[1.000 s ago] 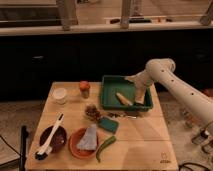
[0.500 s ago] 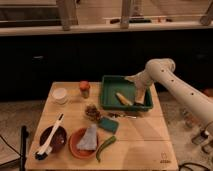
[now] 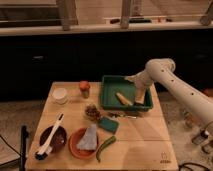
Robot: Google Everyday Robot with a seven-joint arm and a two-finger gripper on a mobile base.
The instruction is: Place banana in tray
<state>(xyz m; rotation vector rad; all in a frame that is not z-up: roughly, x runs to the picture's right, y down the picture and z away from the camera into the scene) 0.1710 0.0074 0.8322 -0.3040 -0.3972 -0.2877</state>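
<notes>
The pale yellow banana (image 3: 123,98) lies inside the dark green tray (image 3: 111,92) at the back of the wooden table, near the tray's middle. My gripper (image 3: 140,98) hangs at the end of the white arm over the tray's right part, just right of the banana and close to it. The banana rests on the tray floor.
On the table stand a white cup (image 3: 60,95), an orange-lidded jar (image 3: 84,88), a teal sponge block (image 3: 108,124), a green chili pepper (image 3: 104,147), an orange plate (image 3: 83,142) with a cloth, and a dark bowl (image 3: 53,138) with a brush.
</notes>
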